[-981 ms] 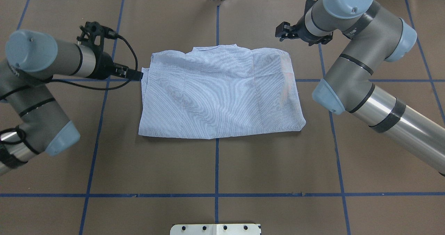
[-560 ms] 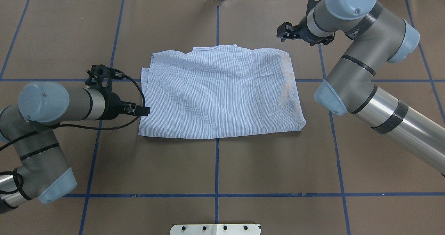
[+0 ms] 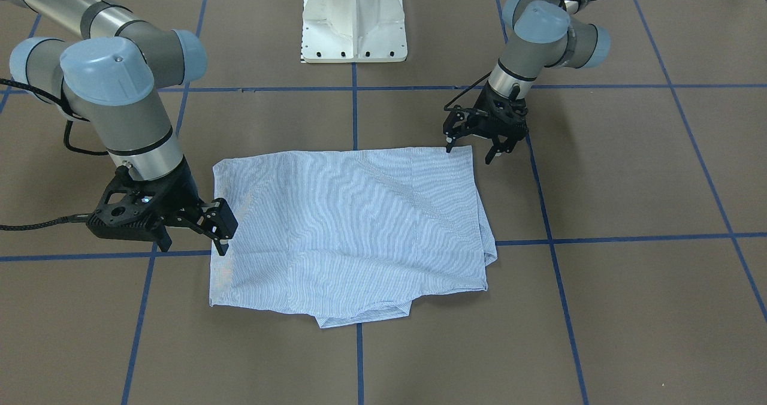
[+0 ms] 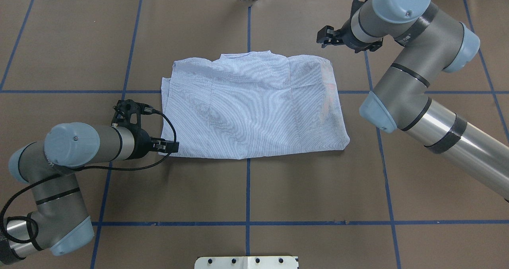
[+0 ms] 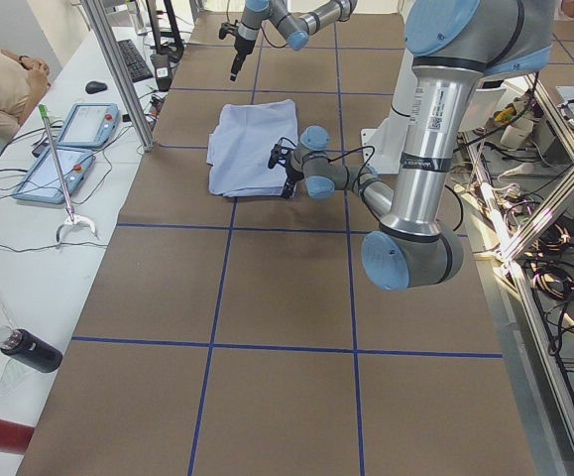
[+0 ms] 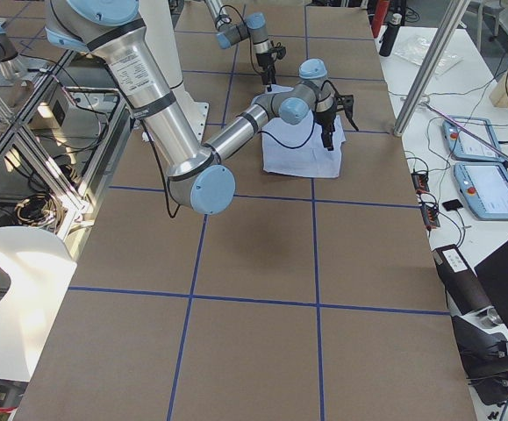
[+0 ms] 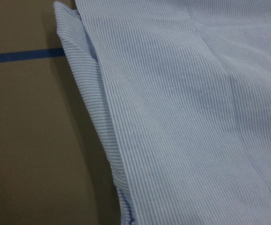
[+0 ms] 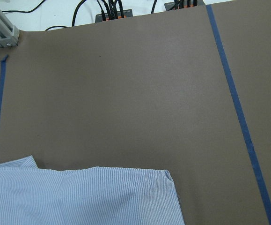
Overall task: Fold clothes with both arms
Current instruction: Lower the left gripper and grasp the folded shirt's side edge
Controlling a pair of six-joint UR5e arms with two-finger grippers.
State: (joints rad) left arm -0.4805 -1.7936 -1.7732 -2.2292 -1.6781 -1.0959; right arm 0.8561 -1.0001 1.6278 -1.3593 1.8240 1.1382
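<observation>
Directly beneath the left tool [image 3: 470,151], whose jaws stand spread with nothing between them, lies the nearest corner of the shirt [image 4: 254,110]. One fingertip sits at the cloth's edge and the other just outside it over the bench [image 4: 179,193]. The shirt lies flat as a rough rectangle in the middle of the bench, sleeves apparently tucked in, collar on the side far from this tool. The step in hand looks like lining up for the next fold, with no cloth gripped yet. That tool's wrist view shows several layers stacked along this edge. The next move therefore likely calls for lowering and pinching through all of them, or the lower layers will be left behind.

Diagonally across the cloth, the right tool [image 4: 320,36] hangs just off the far corner, jaws also parted and empty. Its camera sees only that corner and the bench, so it seems well above the cloth. A clean two-arm fold probably needs both tools on one edge, so one may have to shift. The right arm [image 4: 413,82] bends just beside the shirt's edge and could crowd a fold swung that way.

Behind the left tool stands a white pedestal [image 3: 355,18], and blue tape lines [image 4: 247,189] cross the bench. Beyond the right tool, a side table [image 5: 29,248] carries two pendants [image 5: 86,124], with a person's arm [image 5: 4,84] at its edge.
</observation>
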